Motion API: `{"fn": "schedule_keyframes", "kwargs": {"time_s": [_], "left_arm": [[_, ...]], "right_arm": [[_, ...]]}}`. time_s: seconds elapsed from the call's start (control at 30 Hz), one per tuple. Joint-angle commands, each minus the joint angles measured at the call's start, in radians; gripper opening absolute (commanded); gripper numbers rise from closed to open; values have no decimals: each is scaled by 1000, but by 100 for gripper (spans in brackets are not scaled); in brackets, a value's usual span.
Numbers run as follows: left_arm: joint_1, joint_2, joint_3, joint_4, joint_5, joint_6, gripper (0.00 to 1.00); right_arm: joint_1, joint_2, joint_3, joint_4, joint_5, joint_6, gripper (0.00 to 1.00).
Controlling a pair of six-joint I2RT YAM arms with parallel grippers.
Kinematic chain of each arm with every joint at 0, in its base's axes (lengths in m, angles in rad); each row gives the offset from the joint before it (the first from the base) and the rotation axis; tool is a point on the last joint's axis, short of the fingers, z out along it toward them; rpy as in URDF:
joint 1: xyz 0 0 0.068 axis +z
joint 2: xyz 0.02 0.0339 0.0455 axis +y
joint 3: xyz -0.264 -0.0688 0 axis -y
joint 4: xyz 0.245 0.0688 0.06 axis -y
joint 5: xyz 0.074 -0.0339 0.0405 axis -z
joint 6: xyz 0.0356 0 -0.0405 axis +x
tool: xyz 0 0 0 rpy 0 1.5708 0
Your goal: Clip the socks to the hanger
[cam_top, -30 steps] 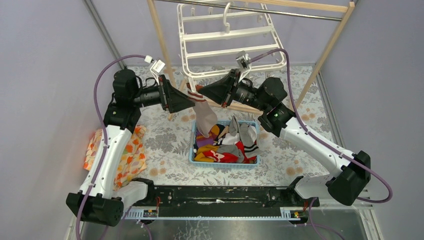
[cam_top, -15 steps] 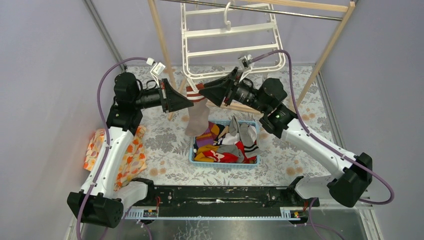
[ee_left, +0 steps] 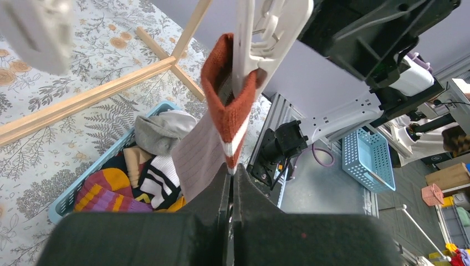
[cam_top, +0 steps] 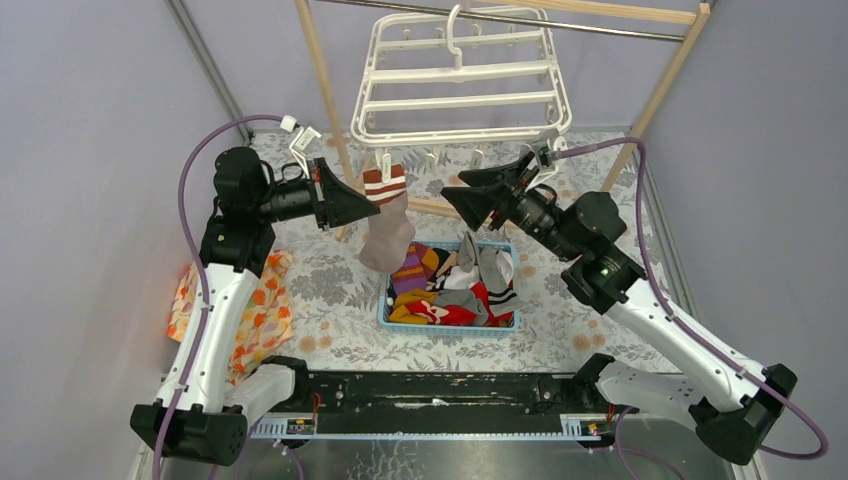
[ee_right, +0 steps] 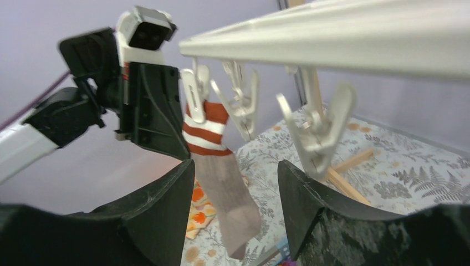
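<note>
The hanger (cam_top: 480, 70) is hung from the rod at the far centre, and only one of its clips is seen to be filled, so the task is judged barely begun. Other grey socks (cam_top: 487, 265) are left in the blue basket (cam_top: 450, 329) among coloured clothes. The red-cuffed sock (cam_top: 388, 235) is hung at the hanger's near left corner, its long axis near vertical, cuff uppermost, toe pointed down. The right gripper (cam_top: 455, 190) is held open and empty just right of it. The left gripper (ee_left: 230, 172) is closed, the cuff's lower edge apparently pinched. The cuff is bitten by a clip (ee_left: 244, 66).
</note>
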Motion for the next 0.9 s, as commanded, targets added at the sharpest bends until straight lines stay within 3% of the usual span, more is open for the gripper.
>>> {"fn": "schedule_keyframes", "kwargs": {"time_s": [0.0,0.27,0.57,0.87], "left_arm": [[8,-12,38,-30,14,20,0],[8,-23,47,-46,33,29,0],[8,-11,64,-59,47,37,0],[8,-7,72,-68,51,42,0]], "right_arm": [[-1,47,-25,78,48,-42,62],[4,117,-89,338,105,-46,58],[39,189,-103,484,174,-104,55],[79,200,-122,575,260,-154,39]]}}
